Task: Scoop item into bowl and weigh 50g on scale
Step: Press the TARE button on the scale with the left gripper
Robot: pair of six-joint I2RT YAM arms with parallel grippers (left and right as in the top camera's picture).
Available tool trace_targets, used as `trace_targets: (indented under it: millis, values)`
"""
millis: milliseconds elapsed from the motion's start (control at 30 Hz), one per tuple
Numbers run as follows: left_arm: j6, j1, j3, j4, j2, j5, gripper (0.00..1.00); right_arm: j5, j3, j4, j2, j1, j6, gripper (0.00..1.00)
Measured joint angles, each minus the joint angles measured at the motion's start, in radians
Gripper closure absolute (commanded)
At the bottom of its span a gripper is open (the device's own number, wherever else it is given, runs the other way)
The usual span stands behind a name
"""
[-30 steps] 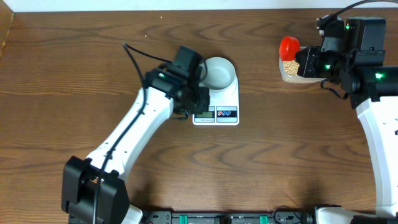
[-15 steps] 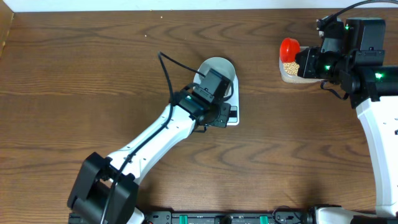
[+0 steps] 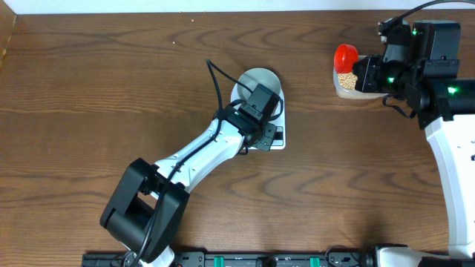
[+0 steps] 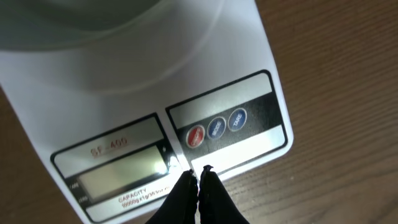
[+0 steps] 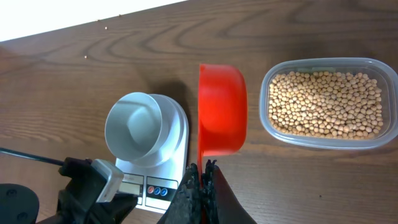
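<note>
Beans (image 5: 323,102) are lying in the clear container (image 5: 380,134), just beside the red scoop (image 5: 222,109) that the clenched right gripper (image 5: 203,169) is holding. The bowl (image 5: 134,127) is sitting on the scale (image 4: 236,81). The left gripper (image 4: 199,176), jaws pressed together, is masking its panel from overhead.

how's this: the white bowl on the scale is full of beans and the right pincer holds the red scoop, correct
Not quite: the right wrist view shows the bowl on the scale empty; the beans lie in the clear container. The right pincer does hold the red scoop.
</note>
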Motion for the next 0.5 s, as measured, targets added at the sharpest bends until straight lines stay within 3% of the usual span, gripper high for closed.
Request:
trace_targets:
  millis: [500]
  values:
    - [0.053,0.000,0.000,0.093,0.108,-0.007,0.92,0.000,0.000,0.003,0.000,0.000,-0.010,0.99]
